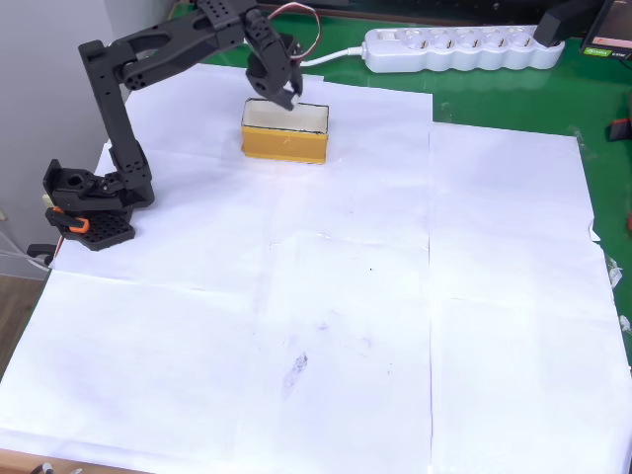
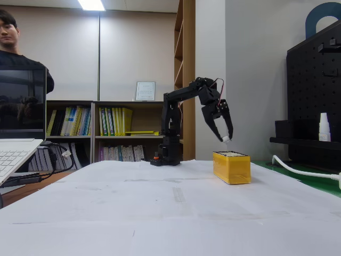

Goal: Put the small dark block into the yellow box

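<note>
Far left in the overhead view, black arm bent over white paper on the table. Tool just above the yellow box, fingers spread apart, a small pale thing between them. Dark block not seen. White power strip far right. Person behind a laptop.

White paper sheets, matt and faintly creased, cover the table. The arm looks like matt black plastic. The box has smooth yellow sides and a pale inside. The power strip is glossy white plastic.
</note>
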You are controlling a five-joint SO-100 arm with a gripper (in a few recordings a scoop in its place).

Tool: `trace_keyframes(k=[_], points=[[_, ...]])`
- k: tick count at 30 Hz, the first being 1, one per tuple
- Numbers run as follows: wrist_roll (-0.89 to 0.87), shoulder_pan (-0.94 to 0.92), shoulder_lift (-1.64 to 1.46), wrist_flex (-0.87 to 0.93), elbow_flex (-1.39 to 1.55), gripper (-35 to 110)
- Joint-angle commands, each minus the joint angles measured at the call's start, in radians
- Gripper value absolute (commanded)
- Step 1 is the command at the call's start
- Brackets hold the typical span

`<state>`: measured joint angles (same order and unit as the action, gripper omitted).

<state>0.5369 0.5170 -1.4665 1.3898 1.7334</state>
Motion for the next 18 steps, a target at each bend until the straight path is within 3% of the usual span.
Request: trace_keyframes(k=[1,10,14,15,18], points=[[0.006,0.000,0.011,0.034,0.021,34],[0.061,-0.002,0.201,0.011,0.032,34],[0.166,-0.023,0.373,0.063,0.035,35],[0.186,-0.038,0.416,0.074,0.035,43],[0.337,-0.098,0.557,0.100,-0.025,44]])
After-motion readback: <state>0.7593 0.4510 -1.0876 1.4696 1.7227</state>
